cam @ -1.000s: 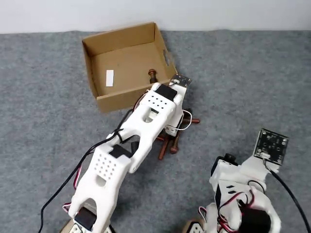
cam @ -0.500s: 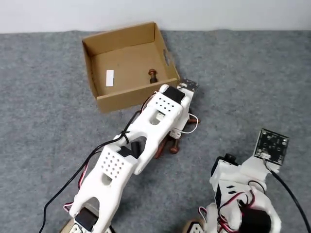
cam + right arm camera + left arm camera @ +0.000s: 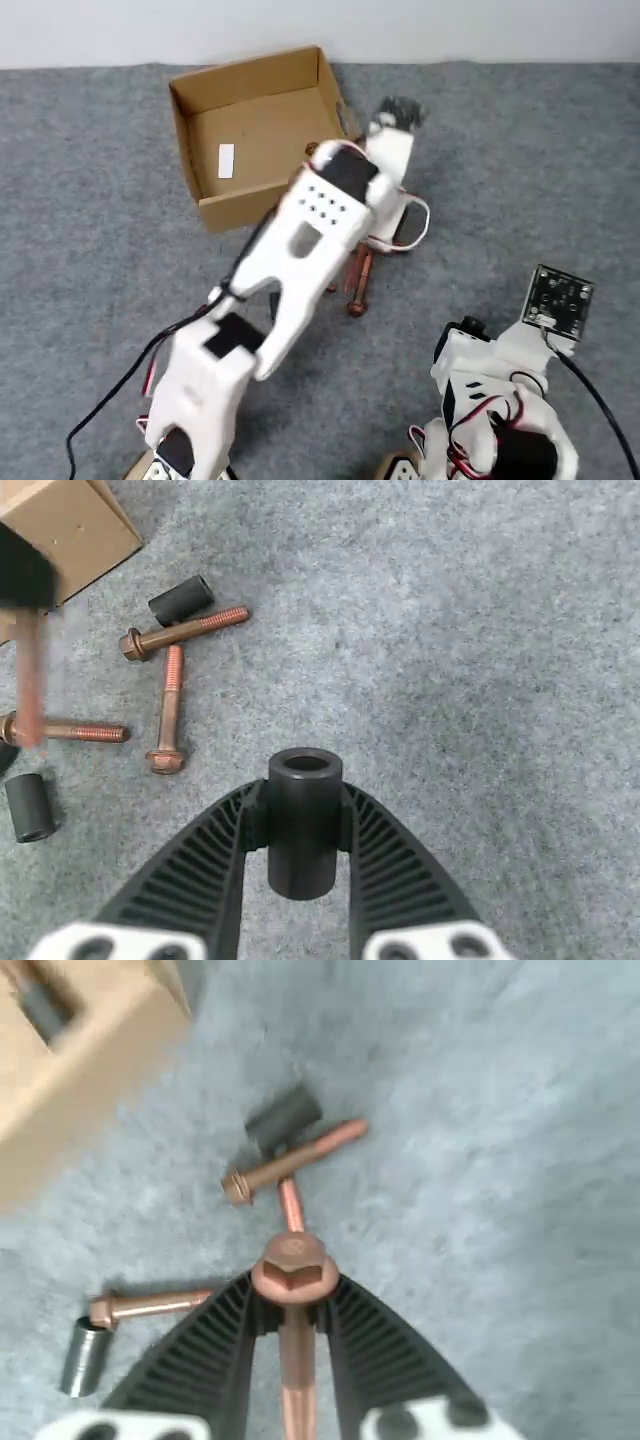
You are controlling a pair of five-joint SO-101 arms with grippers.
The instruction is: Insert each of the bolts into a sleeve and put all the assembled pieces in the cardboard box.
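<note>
Holding a copper bolt (image 3: 293,1272) clamped in the left jaws, hex head foremost and shank running back between them, beside the cardboard box (image 3: 245,205), well apart from the black sleeve (image 3: 302,830) gripped bore-outward in the right jaws.
</note>
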